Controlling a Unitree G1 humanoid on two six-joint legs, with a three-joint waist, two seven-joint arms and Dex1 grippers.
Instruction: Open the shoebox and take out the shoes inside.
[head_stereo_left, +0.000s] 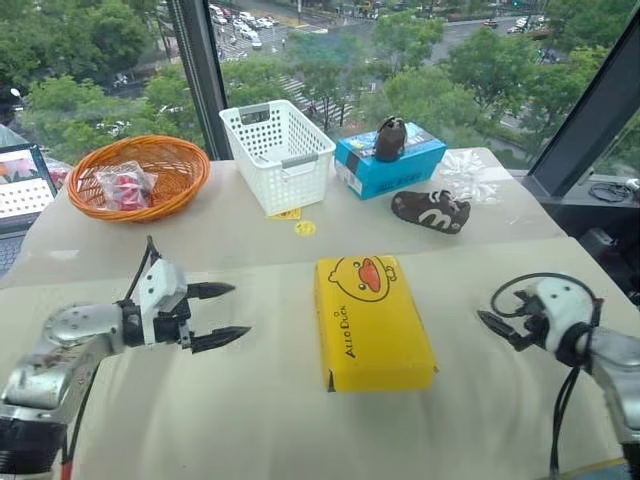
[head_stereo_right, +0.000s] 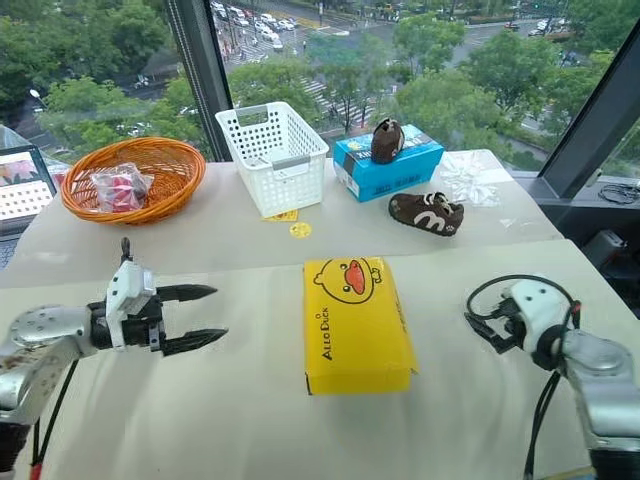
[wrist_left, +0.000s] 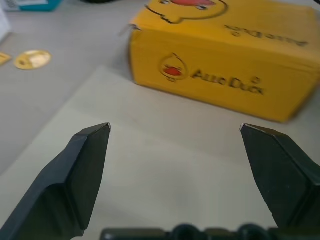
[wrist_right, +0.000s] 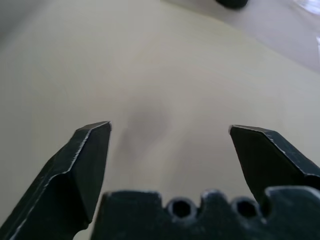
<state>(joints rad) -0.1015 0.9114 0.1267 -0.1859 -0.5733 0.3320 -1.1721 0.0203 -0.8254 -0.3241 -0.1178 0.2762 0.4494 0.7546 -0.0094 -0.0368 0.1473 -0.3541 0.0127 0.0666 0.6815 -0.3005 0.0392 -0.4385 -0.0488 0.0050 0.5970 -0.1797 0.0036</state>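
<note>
- Left gripper (head_stereo_left: 238, 311) is released, fingers spread wide & pointing toward the shoebox (head_stereo_left: 372, 320); it hovers near the box's long side, not touching, prob. lined up to reach the lid edge.
- Right gripper (head_stereo_left: 488, 322) also released, jaws apart, well off the box on the other side; its fingers are partly hidden from the head view, so the aim is hard to tell.
- Shoebox lies closed and flat on the table (head_stereo_left: 250, 420), between both arms, duck face turned to the window side. Lid is yellow smooth cardboard with sharp corners and printed letters; it seems to cover the base fully.
- Shoes to take out are not visible, I judge they are inside the closed box.
- Table cover is pale, matte cloth, a bit wrinkled.
- Behind: woven orange basket (head_stereo_left: 160, 160), white plastic basket (head_stereo_left: 285, 165) with grid holes, blue box (head_stereo_left: 400, 165), two brown shoes (head_stereo_left: 430, 210) w/ white marks. These are not for the task.
</note>
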